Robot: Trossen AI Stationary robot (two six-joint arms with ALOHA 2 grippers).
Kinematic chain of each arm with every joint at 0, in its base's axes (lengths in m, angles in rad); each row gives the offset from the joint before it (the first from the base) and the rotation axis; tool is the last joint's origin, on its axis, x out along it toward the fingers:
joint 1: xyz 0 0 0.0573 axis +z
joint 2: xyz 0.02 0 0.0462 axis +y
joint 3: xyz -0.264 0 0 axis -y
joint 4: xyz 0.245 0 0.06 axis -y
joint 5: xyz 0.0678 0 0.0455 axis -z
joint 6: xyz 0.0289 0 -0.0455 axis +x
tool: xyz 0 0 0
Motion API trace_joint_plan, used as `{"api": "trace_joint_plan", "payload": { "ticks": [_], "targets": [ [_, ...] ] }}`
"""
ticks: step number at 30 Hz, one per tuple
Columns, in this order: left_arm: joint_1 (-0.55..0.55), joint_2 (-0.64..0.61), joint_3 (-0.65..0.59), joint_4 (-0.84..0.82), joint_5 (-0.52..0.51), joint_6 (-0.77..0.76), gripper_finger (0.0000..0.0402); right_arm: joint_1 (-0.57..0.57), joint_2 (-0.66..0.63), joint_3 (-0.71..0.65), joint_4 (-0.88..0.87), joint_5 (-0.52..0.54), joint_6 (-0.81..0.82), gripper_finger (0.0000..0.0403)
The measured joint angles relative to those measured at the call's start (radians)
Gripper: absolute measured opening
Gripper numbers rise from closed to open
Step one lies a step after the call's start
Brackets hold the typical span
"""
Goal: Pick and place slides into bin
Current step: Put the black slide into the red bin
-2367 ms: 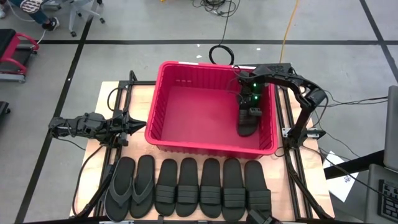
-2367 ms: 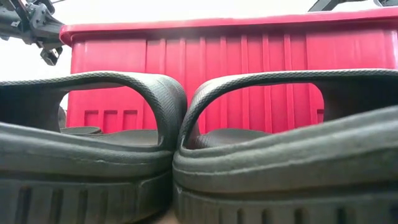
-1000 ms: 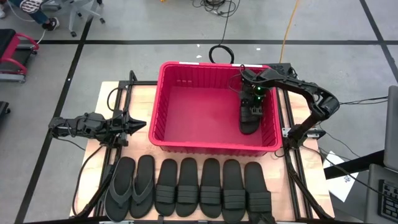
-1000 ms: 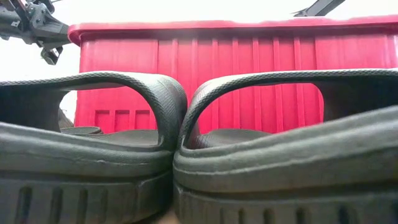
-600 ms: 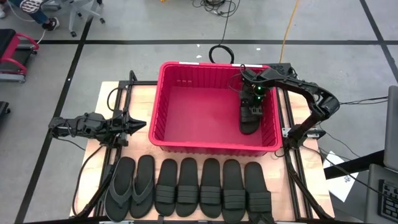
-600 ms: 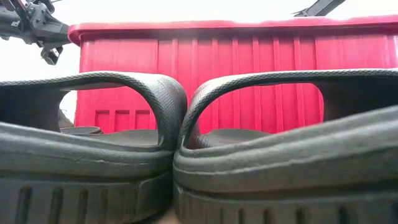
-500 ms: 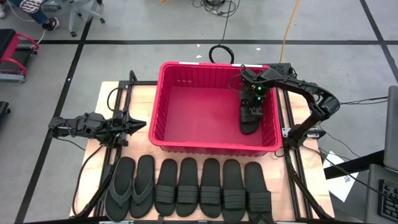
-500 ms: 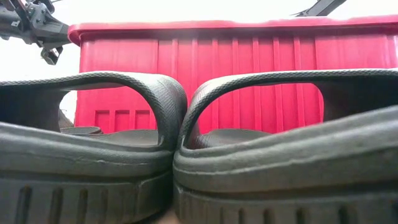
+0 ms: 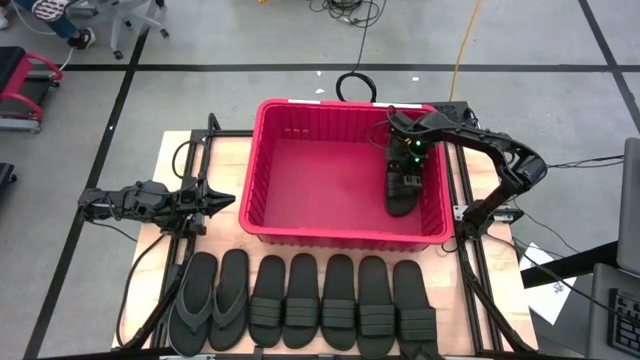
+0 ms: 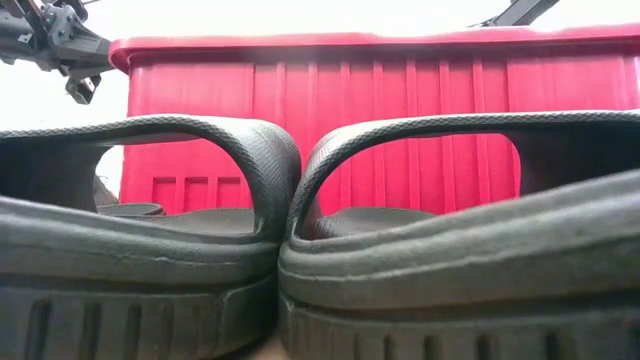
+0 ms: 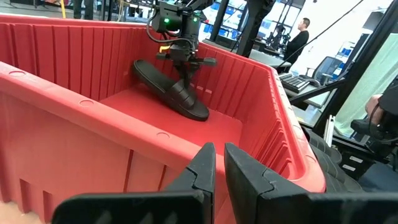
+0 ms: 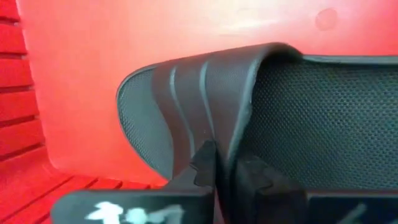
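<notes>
The red bin (image 9: 300,104) stands mid-table. My right gripper (image 9: 403,185) is inside it by its right wall, shut on a black slide (image 9: 399,203), which also shows in the left wrist view (image 11: 168,87). My left gripper (image 9: 230,199) hovers shut and empty just outside the bin's left wall. Several more black slides (image 9: 338,300) and a dark-grey flip-flop pair (image 9: 212,300) lie sole-down in a row along the near edge. Two of the slides fill the low view (image 10: 150,200). My right gripper pinches the slide's ribbed band (image 12: 202,106) between its two fingers, at the band's edge. The fingers (image 11: 185,70) come from above, pointing down. The slide hangs tilted, its far end raised and its near end (image 11: 198,113) low at the bin's floor; whether it touches, I cannot tell.
The bin's walls (image 11: 93,99) stand between my two grippers. The rest of the bin's floor (image 9: 320,180) is bare. A black cable loop (image 9: 355,88) lies behind the bin. Metal frame rails (image 9: 468,215) run along the table's sides.
More than a second ago my right gripper went slightly toward the table's right edge with the slide, and the bin slid a little the same way. In the last second nothing has visibly changed.
</notes>
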Motion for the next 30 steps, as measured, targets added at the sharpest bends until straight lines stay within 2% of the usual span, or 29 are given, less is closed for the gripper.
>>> {"api": "trace_joint_plan", "payload": {
  "ticks": [5, 9, 11, 13, 25, 30],
  "targets": [
    [0.0, 0.0, 0.0, 0.0, 0.0, 0.0, 0.0031, 0.0, 0.002, 0.033, -0.135, -0.052, -0.035, 0.0006],
    [0.0, 0.0, 0.0, 0.0, 0.0, 0.002, 0.0031, 0.008, 0.002, 0.06, -0.196, -0.06, -0.038, 0.0006],
    [0.0, 0.0, 0.0, 0.0, 0.0, 0.002, 0.0031, 0.015, 0.002, 0.068, -0.218, -0.099, -0.039, 0.0005],
    [0.0, 0.0, 0.0, 0.0, 0.0, 0.002, 0.0031, 0.023, 0.001, 0.067, -0.224, -0.137, -0.043, 0.0005],
    [0.0, 0.0, 0.0, -0.007, 0.0, 0.002, 0.0031, 0.039, 0.002, 0.065, -0.23, -0.212, -0.025, 0.0003],
    [0.0, 0.0, 0.0, -0.007, 0.0, 0.008, 0.0031, 0.039, 0.002, 0.107, -0.252, -0.312, -0.033, 0.0003]
  ]
}}
